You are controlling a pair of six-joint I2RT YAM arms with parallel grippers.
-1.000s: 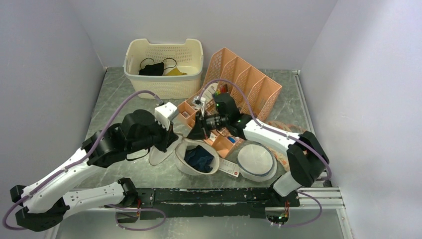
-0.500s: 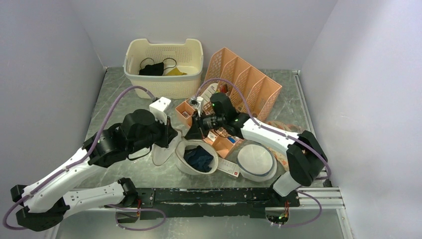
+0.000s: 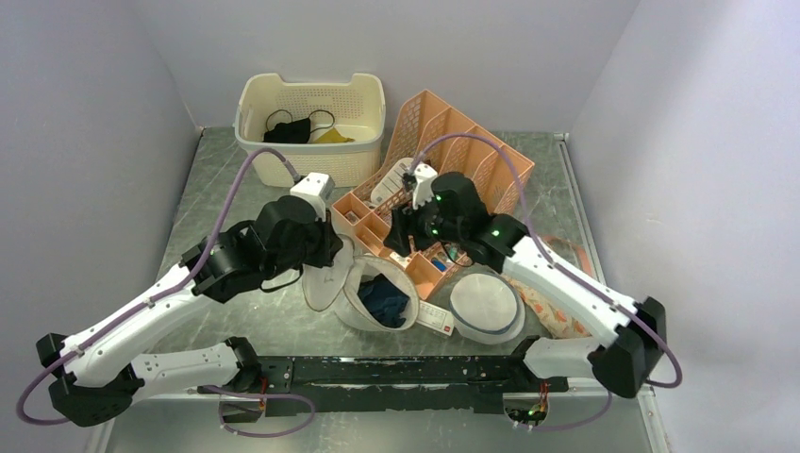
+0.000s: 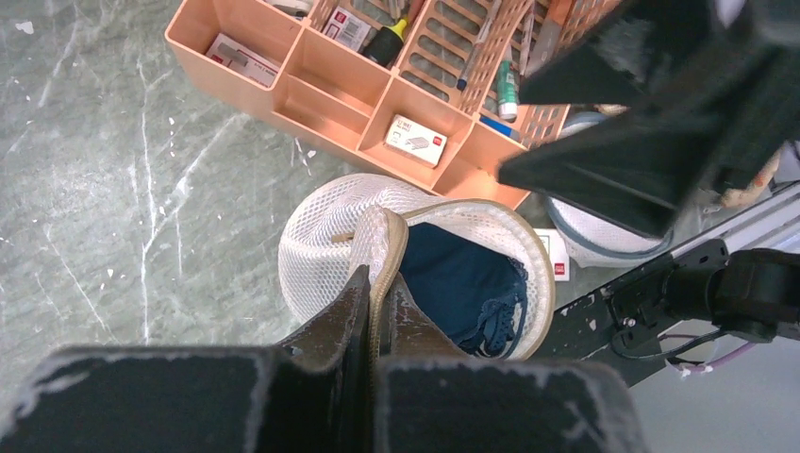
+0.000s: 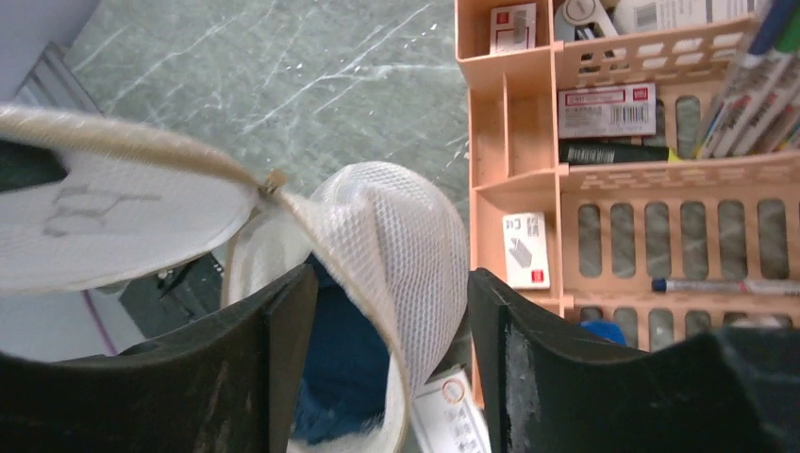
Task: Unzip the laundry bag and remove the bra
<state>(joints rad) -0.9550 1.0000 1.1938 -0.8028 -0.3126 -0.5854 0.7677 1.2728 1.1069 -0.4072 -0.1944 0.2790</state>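
Open laundry bag (image 4: 316,241), bra (image 4: 462,283) inside, below both claws.
Tan rim flap pinched in left claw (image 4: 379,297); right claw (image 5: 389,278) spread wide, empty, over the mouth. The bra looks soft, light, limp: grab bunched cloth mid-heap, straps may snag on mesh.

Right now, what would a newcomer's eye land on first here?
The open laundry bag in the middle of the table, with the dark blue bra bundled inside. The left claw pinches its tan-trimmed flap, while the right claw hangs open over its mesh side. Behind stands an orange desk organiser.
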